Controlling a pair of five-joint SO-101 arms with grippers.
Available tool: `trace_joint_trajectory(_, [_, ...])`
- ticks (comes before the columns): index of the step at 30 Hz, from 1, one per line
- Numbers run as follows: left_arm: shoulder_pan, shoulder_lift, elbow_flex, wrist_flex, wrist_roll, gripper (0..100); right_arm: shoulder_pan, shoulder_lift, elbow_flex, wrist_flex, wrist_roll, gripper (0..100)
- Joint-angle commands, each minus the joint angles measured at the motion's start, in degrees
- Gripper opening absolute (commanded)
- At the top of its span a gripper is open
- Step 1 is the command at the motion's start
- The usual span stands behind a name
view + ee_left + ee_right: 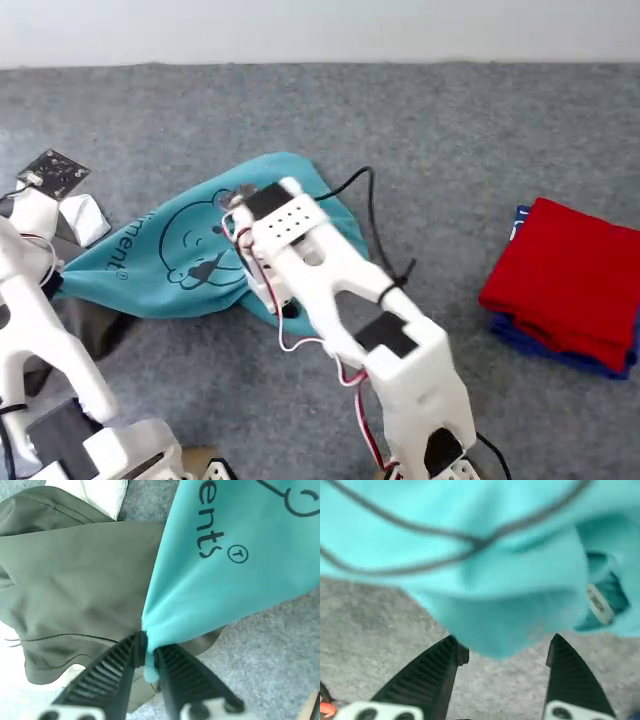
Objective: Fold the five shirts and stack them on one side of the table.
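left jaws are pinching only the corner tip of the teal printed fabric shirt (190, 250) | right jaws are gaping open beside its hem | I am fearing the tip is slipping out once tension is coming

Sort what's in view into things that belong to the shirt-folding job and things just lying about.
Job: teal shirt, pinched by left gripper, right gripper open at its edge; olive shirt beneath; cream cloth; red shirt folded atop blue shirt.
Just there: grey table covering; black cable on an arm.
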Motion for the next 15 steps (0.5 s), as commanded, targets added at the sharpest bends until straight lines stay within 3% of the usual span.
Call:
trace_joint_trajectory(1, [-0.4,-1.8,-0.3,-0.6,-0.1,2,-0.8,3.5,-4.4,0.5,-0.8,26.2])
trace_joint_trajectory(3, [-0.4,-2.1,-0.4,-0.6,-0.1,2,-0.3,5.5,-6.2,0.9,-0.3,23.6])
trace_joint_trajectory(7, [-0.5,-2.2,-0.7,-0.6,-0.1,2,3.6,5.5,-10.5,3.0,2.6,0.0])
trace_joint_trajectory(9, [-0.5,-2.2,-0.7,-0.6,-0.1,2,6.3,4.5,-12.8,5.1,3.3,3.6])
trace_joint_trajectory(12, [-0.5,-2.3,-2.0,-0.4,0.1,2,9.9,2.2,-14.7,6.1,7.3,1.4])
trace_joint_trajectory(15, [-0.5,-2.3,-6.4,-0.4,4.7,2,13.0,-2.2,-14.7,6.1,10.0,1.0])
